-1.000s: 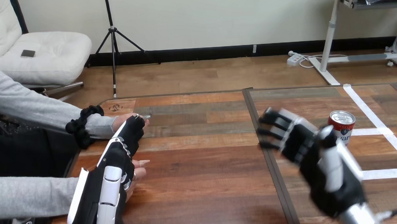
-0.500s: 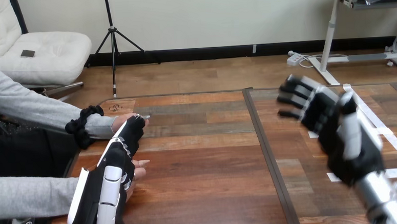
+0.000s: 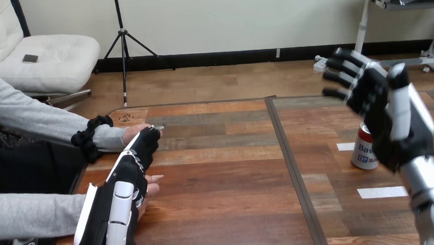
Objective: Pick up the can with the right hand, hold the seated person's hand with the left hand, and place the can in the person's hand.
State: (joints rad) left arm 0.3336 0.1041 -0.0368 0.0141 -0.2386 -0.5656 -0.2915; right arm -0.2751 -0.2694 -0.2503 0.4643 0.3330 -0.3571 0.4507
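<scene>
R: my right hand (image 3: pixel 385 113) raised, fingers spread, empty, beside red-and-white metal can (image 3: pixel 364 151) | L: my left hand (image 3: pixel 120 189) over person's hand (image 3: pixel 130 132), grasp indeterminate

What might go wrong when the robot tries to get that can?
The open right hand hangs above the can, which is partly hidden behind it; coming down badly, it might knock the can over. The can also stands far across the table from the person's upper hand by the left hand, so it might slip on the way.

the can (image 3: pixel 363 155) bears blue print, too hidden to read.
</scene>
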